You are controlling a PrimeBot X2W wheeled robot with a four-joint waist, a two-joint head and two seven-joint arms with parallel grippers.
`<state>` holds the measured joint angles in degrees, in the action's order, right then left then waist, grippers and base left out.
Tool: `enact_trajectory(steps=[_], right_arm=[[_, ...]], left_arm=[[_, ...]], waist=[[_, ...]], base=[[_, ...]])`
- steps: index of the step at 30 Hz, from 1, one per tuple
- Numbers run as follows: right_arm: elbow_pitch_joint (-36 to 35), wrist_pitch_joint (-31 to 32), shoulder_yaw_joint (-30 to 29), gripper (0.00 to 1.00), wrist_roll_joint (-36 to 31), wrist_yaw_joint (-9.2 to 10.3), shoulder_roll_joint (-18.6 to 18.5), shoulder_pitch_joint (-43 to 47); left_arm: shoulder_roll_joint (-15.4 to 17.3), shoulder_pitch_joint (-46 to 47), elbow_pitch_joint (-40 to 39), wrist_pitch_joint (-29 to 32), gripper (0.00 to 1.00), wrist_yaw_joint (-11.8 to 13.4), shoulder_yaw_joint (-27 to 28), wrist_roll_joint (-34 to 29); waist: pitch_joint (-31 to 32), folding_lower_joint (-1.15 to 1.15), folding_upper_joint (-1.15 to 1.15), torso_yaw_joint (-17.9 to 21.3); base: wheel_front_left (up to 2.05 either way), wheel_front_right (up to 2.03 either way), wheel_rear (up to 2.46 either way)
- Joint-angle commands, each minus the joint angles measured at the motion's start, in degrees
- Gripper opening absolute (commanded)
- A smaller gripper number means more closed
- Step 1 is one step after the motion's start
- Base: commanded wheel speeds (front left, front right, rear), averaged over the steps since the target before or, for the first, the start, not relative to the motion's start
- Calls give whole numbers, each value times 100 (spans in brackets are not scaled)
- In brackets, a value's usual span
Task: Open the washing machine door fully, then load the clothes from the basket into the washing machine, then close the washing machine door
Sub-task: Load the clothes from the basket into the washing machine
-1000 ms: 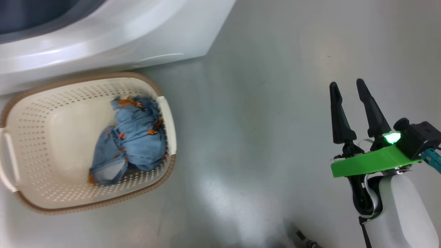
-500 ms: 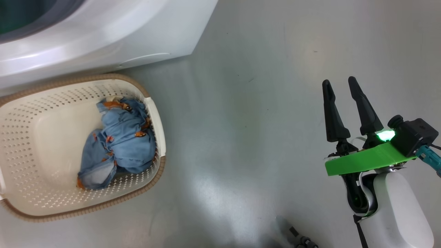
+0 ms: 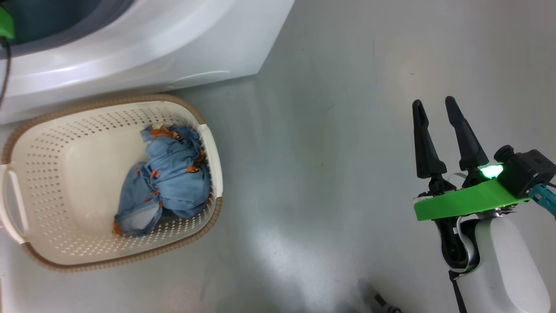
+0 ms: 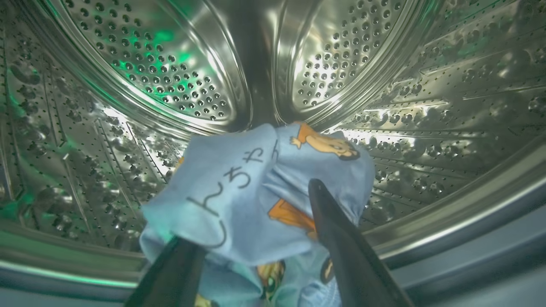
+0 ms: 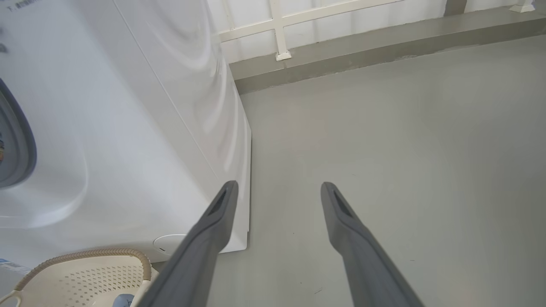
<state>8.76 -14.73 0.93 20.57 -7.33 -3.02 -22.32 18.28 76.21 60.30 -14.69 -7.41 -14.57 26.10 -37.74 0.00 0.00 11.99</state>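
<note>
Inside the perforated steel drum of the washing machine [image 4: 409,106], my left gripper [image 4: 251,213] stands open, fingers wide apart. A light blue garment [image 4: 247,179] with cartoon figures in orange lies bunched between them and drapes over the left fingertip. A second blue cartoon-print garment [image 3: 169,178] lies crumpled in the cream basket [image 3: 108,101], which sits on the floor against the white washing machine [image 3: 152,52]. My right gripper [image 3: 434,103] hangs open and empty over bare floor, far right of the basket. The right wrist view shows the right gripper [image 5: 278,186], the washing machine [image 5: 128,128] and the basket [image 5: 85,273]. The washing machine door is out of view.
Grey floor [image 3: 325,152] stretches between the basket and my right arm. A low grey kerb with a white railing [image 5: 281,38] runs behind the machine. A green part [image 3: 5,21] shows at the drum opening, top left of the head view.
The head camera swung a little, so the whole picture shifted. A green part has appeared at the drum opening, top left. The basket, its garment and the right gripper stay as they were.
</note>
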Motion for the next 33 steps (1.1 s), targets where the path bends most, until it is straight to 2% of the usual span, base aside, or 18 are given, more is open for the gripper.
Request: enact_trajectory(steps=[1, 7, 14, 24, 33], right_arm=[[-122, -27, 68, 100, -87, -16, 13, 177], [-123, -27, -20, 100, -199, -16, 13, 222], [-85, -27, -79, 100, -264, -16, -57, 328], [40, -27, -125, 100, -280, -16, -303, 647], [138, -27, -209, 100, -275, -16, -528, 1014]], left_arm=[[196, -208, -229, -30, 100, -8, 81, 66], [83, -722, -581, -30, 100, -8, 182, 124], [-125, -1460, -1174, -30, 100, -8, 577, -71], [-599, -3003, -2246, -31, 100, -8, 1312, -477], [-946, -4380, -3132, -31, 100, -8, 1694, -794]], waist=[[62, 0, 0, -73], [193, 0, 0, -221], [497, 0, 0, -394], [1187, 0, 0, -649], [1822, 0, 0, -892]], base=[[0, 0, 0], [0, 0, 0], [0, 0, 0], [0, 0, 0], [0, 0, 0]])
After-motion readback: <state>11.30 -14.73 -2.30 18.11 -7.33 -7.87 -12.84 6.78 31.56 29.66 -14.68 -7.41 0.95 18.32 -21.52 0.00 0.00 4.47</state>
